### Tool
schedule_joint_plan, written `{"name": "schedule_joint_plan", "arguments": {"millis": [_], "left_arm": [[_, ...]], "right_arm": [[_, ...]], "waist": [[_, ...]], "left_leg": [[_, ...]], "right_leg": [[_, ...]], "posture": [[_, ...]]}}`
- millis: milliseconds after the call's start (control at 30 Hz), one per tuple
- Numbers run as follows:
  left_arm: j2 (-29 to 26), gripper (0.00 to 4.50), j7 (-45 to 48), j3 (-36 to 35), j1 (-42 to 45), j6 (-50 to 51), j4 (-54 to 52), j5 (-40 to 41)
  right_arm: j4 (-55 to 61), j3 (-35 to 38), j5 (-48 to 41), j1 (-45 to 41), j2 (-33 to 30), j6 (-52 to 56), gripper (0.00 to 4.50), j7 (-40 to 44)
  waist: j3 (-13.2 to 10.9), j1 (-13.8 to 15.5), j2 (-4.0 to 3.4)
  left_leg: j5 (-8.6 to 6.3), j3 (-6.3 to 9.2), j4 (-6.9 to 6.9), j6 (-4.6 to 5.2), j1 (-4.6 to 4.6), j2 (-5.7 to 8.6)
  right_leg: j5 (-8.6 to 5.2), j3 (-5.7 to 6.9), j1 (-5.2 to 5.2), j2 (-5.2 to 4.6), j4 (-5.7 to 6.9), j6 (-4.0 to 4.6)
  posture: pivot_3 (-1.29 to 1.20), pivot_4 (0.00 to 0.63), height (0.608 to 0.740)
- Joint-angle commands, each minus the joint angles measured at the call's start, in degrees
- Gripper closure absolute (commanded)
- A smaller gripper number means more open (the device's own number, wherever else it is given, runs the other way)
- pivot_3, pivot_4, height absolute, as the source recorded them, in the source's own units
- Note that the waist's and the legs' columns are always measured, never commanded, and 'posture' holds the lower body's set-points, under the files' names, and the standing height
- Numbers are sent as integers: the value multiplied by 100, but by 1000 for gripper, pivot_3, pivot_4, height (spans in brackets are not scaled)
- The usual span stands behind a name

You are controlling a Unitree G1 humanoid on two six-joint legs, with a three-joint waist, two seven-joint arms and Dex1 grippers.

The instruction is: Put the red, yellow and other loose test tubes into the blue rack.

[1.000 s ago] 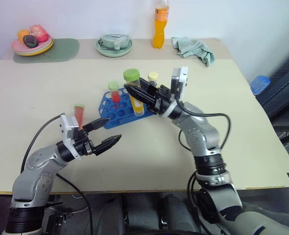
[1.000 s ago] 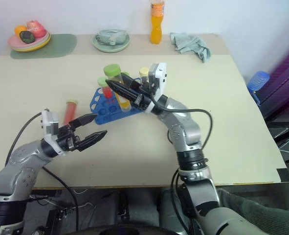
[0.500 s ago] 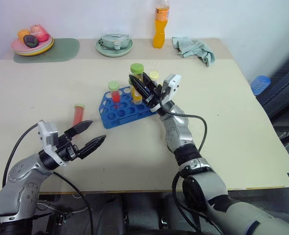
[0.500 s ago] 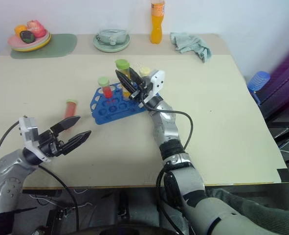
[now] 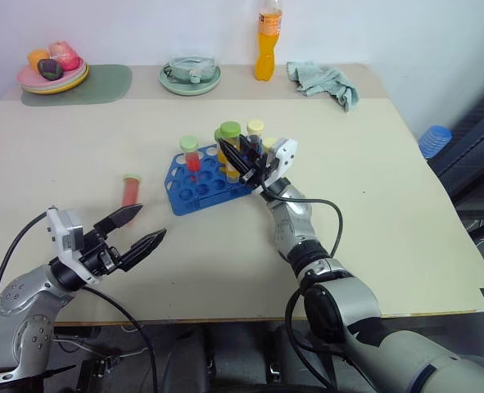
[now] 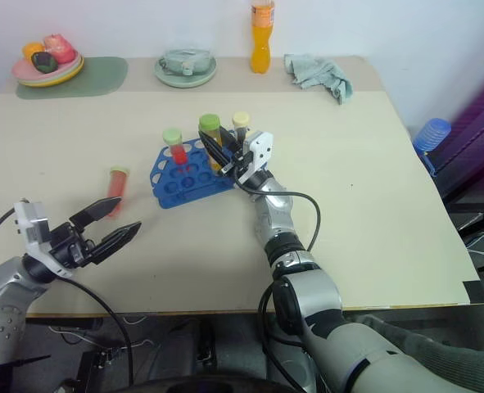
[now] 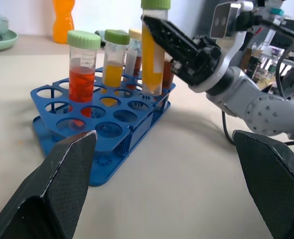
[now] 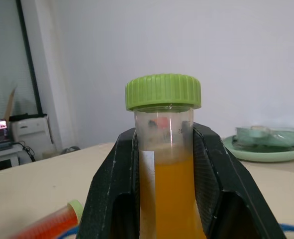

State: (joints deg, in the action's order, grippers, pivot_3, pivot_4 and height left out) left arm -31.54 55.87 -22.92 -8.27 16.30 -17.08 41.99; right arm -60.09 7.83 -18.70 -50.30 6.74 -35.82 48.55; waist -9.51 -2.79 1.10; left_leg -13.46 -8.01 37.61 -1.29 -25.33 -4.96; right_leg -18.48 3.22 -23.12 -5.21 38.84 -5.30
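Near the table's front left corner, the left gripper (image 5: 139,229) waits, fingers apart and empty. A red tube (image 5: 130,191) lies loose beside the blue rack (image 5: 194,190) mid-table. The right gripper (image 5: 240,154), clamped on a yellow tube (image 7: 152,52), holds it upright over the rack, which already has several tubes standing in it.

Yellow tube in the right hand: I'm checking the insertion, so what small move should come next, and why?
Probably ease the yellow tube straight down, then let go. The right hand is shut on it, upright, its bottom at a hole of the rack, seemingly not fully seated.
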Motion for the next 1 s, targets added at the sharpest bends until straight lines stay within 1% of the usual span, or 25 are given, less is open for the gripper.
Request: {"name": "schedule_joint_plan", "arguments": {"millis": [33,167,500,633,733,867,933,1000], "left_arm": [[-55,0,34,-90,-29,-126,-207,71],[-62,0,38,-85,-24,-146,-204,65],[-60,0,32,-53,-21,-167,-214,32],[-60,0,8,-61,-22,-160,-235,36],[-57,0,-10,-65,-37,-150,-265,43],[-62,0,-37,-81,-42,-133,-294,54],[-66,0,-47,-83,-31,-126,-292,55],[-65,0,-60,-75,-10,-123,-290,59]], "right_arm": [[-135,109,49,-153,-40,-163,3703,-90],[-261,128,146,-159,-94,-228,3703,-162],[-562,103,600,-222,-132,-583,3703,-893],[-606,129,669,-233,-102,-649,3703,-1033],[-607,139,677,-187,-79,-704,3703,-1050],[-518,292,368,-100,-1,-639,3703,-661],[-515,338,335,-98,6,-618,3703,-646],[-501,358,303,-87,2,-590,2671,-599]], "waist": [[0,0,0],[0,3,0],[1,22,0],[1,21,0],[1,18,0],[1,18,0],[1,17,0],[1,16,0]], "left_leg": [[0,0,0,0,0,0],[0,0,1,0,1,0],[0,0,3,0,2,2],[0,1,4,0,2,3],[0,1,4,0,2,3],[0,1,4,0,2,3],[0,1,4,0,2,3],[0,1,4,0,2,3]], "right_leg": [[0,0,0,0,0,0],[0,0,1,0,1,0],[0,0,4,-3,2,0],[0,1,4,-5,3,0],[0,1,5,-5,3,0],[0,1,5,-5,3,0],[0,1,5,-5,3,0],[0,1,5,-5,3,0]], "posture": [[0,150,740],[0,150,740],[0,150,740],[0,150,740],[0,150,740],[0,150,740],[0,150,740],[0,150,740]]}}
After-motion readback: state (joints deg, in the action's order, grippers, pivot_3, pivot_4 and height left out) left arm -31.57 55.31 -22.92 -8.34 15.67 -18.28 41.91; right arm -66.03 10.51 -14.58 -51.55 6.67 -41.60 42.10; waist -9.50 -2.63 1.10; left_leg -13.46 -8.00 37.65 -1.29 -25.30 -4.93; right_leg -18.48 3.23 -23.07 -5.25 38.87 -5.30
